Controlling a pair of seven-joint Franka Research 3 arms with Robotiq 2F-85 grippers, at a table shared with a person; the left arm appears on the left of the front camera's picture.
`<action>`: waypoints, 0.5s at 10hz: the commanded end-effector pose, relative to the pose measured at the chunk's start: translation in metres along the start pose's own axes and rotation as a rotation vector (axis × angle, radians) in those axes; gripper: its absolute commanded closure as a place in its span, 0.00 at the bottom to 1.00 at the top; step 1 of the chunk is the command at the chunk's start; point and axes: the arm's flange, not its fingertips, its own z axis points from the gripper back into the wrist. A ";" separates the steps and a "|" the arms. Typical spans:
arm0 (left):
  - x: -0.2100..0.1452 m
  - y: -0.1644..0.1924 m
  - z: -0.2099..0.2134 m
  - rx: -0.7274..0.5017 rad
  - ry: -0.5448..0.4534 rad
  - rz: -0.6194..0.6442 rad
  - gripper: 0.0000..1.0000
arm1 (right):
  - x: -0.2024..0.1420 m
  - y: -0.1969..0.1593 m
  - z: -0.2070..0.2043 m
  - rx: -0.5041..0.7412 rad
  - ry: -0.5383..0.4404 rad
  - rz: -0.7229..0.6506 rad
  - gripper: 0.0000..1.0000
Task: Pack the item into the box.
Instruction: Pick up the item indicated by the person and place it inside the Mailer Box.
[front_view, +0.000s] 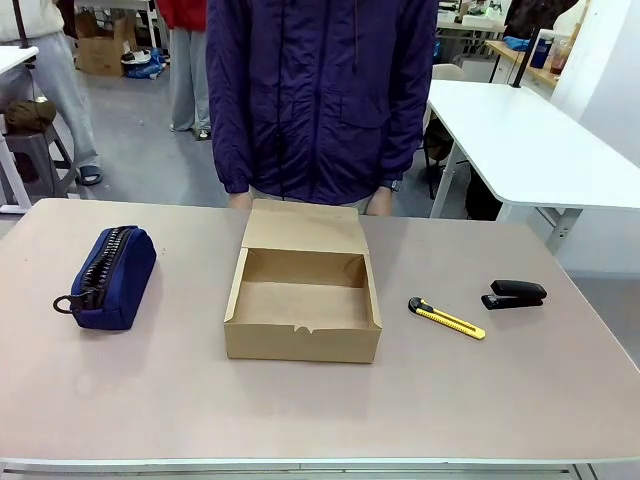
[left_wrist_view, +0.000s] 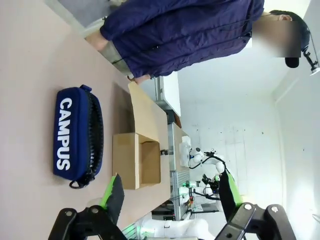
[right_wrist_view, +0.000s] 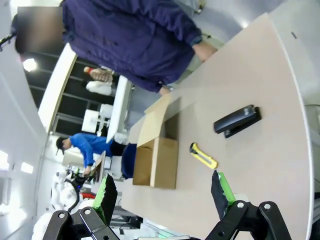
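L pincer (left_wrist_view: 168, 178) & R pincer (right_wrist_view: 162, 177) spread, empty; stapler (front_view: 515, 293) rt of open box (front_view: 302, 340), knife (front_view: 446, 319) between.

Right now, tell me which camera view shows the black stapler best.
The right wrist view: the stapler lies large and unobstructed on the table, its whole length visible. The front view shows it smaller, side-on, right of the yellow knife.

Front camera looks across the table (front_view: 120, 400) at the open box (front_view: 302, 342), near and centred, a person (front_view: 320, 100) standing behind it. Both wrist cameras, rolled sideways, view the same box from farther off, on opposite sides.
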 end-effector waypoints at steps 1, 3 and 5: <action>0.001 -0.002 0.010 0.003 0.016 0.013 0.00 | -0.004 0.012 0.002 0.026 0.022 0.016 0.00; 0.001 -0.002 0.010 0.003 0.016 0.013 0.00 | -0.004 0.012 0.002 0.026 0.022 0.016 0.00; 0.001 -0.002 0.010 0.003 0.016 0.013 0.00 | -0.004 0.012 0.002 0.026 0.022 0.016 0.00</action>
